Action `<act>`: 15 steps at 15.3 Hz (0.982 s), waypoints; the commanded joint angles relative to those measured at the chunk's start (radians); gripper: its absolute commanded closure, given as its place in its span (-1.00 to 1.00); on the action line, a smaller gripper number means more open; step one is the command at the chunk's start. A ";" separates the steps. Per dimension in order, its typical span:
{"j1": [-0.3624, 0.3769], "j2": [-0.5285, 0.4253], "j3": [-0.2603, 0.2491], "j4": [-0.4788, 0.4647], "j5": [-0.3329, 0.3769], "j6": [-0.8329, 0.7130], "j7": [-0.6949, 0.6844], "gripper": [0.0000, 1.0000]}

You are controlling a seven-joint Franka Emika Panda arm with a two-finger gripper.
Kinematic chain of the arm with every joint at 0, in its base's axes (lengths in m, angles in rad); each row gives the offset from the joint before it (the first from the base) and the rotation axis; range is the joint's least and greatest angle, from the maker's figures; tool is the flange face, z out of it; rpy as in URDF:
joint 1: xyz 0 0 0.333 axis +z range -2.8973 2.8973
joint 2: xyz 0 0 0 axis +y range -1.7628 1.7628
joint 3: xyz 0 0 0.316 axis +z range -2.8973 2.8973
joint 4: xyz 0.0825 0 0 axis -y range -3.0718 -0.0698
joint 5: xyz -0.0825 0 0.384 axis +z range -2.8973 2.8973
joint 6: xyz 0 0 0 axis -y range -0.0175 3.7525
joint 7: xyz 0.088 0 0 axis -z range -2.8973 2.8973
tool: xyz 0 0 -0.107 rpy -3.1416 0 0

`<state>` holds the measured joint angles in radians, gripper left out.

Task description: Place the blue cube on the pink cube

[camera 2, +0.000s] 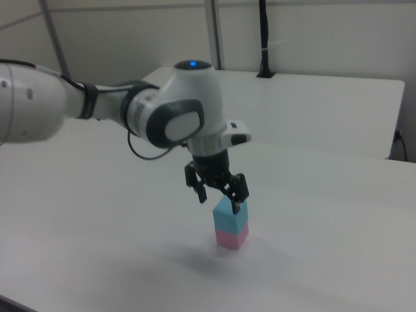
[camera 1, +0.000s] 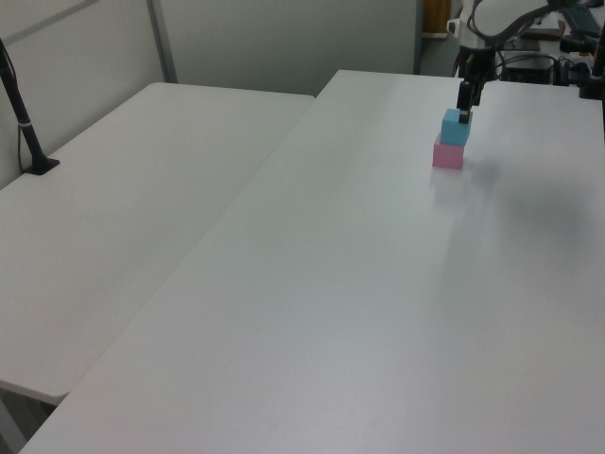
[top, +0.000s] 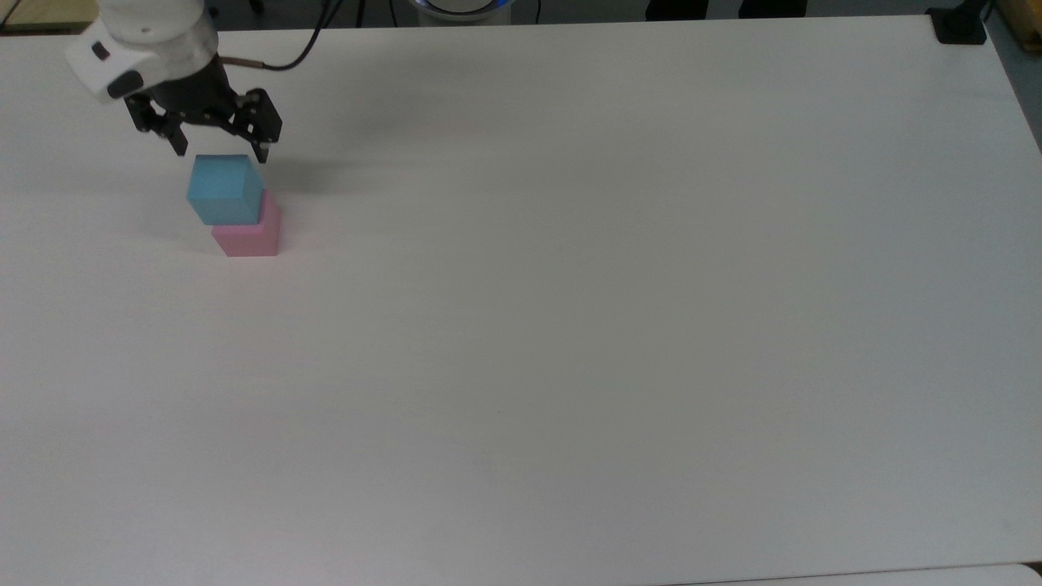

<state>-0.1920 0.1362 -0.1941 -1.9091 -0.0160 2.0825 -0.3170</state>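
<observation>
Cyan and matte, the blue cube (top: 224,189) is a small plain block with sharp edges, its top face a little lighter than its sides; it sits squarely on the pink cube (top: 251,233), a pastel block of the same size, and the two make a short stack on the white table (top: 570,325); in the right view the blue cube (camera 2: 229,212) covers the top of the pink cube (camera 2: 231,236) with edges nearly flush; in the left view the stack stands toward the far end of the table, blue cube (camera 1: 455,129) above pink cube (camera 1: 448,154).

Just above the stack hangs the gripper (top: 220,151); its black fingers are spread wide, wider than the cube, and grasp nothing; in the top view one fingertip (top: 180,150) lies off the cube's upper left corner and the other close by its upper right corner; in the right view the gripper (camera 2: 219,200) hangs over the cube, one fingertip (camera 2: 237,207) close above its top face, the other out to the right view's left and clear of it; whether any fingertip touches the cube cannot be told.

The white arm (camera 2: 130,110) reaches in from the right view's left; a dark cable (top: 301,61) runs from the wrist toward the table's far edge in the top view.
</observation>
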 commanded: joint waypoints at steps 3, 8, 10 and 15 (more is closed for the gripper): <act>0.057 -0.078 0.002 0.168 0.013 -0.255 0.274 -1.00; 0.108 -0.078 0.044 0.350 0.028 -0.471 0.392 -1.00; 0.126 -0.090 0.051 0.361 0.031 -0.492 0.398 -1.00; 0.218 -0.093 0.056 0.358 0.016 -0.406 0.372 -1.00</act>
<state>-0.0329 0.0458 -0.1192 -1.5486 -0.0021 1.6254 0.0584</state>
